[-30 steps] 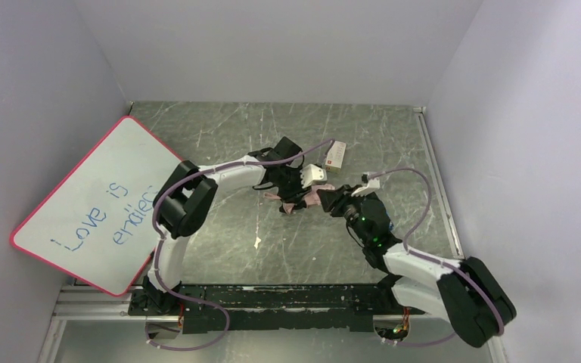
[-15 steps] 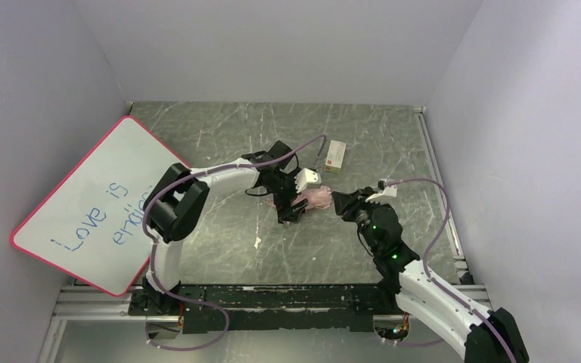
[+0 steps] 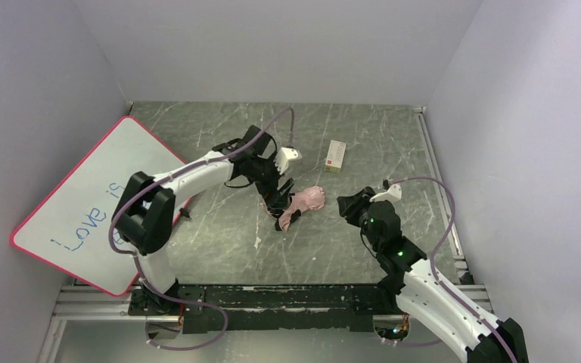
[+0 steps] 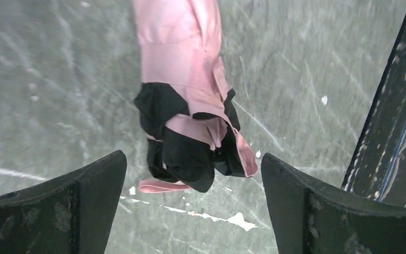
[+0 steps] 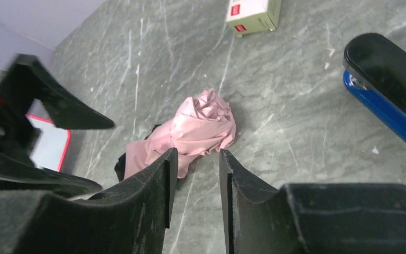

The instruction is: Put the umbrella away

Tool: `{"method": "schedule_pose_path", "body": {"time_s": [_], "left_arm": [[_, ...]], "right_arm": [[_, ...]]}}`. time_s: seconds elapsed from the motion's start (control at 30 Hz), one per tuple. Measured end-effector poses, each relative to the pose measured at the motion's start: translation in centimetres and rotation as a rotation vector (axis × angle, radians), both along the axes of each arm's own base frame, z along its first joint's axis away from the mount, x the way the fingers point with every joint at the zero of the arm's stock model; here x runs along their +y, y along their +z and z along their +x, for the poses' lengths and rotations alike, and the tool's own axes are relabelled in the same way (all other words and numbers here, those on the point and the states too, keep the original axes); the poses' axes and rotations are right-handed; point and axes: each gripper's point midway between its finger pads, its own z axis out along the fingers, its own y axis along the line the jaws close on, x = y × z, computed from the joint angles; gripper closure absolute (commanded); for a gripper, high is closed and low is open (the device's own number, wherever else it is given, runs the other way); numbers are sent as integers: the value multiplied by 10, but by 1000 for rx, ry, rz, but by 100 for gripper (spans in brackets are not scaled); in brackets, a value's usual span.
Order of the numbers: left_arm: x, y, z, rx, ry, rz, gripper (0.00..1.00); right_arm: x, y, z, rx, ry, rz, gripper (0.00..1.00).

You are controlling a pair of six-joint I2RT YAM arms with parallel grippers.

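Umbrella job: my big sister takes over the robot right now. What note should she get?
Left gripper: wide open, empty, hovering over the umbrella.
Right gripper: jaws slightly apart, empty, beside the umbrella, not touching it.
Umbrella: lying on the table, collapsed into a pink bundle with black folds poking out at one end. Nothing holds it.
Done: it is folded down.
Left: the strap looks unfastened, so probably tuck the folds, fasten it, then stow the umbrella. No storage spot shows.
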Motion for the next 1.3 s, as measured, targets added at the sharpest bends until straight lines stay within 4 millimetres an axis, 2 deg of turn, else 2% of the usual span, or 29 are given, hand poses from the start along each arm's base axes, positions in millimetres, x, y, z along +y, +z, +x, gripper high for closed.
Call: {"method": "schedule_pose_path", "body": {"time_s": [0.17,0.27,0.4,0.53,0.67,0.9,1.0,1.1,1.3], "left_arm": [[9,39,24,-50,140,-75,0],[17,48,46,-87,254,-84,0],[28,30,68,-83,379,-16,0],[33,-6,78,-54,453,80,0],[35,-36,76,-45,476,172,0],[19,-57,64,-95,456,271,0],[15,-62,55,-97,449,280,0],[20,-69,44,-92,454,295,0],[30,-69,15,-64,465,298,0]], "right_arm": [[-3,-12,-7,86,-22,2,63],[-3,-24,-11,142,-25,-1,66],[4,-45,-17,235,0,2,70],[13,-61,-21,304,33,12,72],[24,-75,-20,354,73,16,73],[42,-104,-19,454,135,7,75],[53,-106,-9,463,148,9,76],[64,-103,7,456,159,11,76],[81,-98,35,423,185,-8,76]]}}
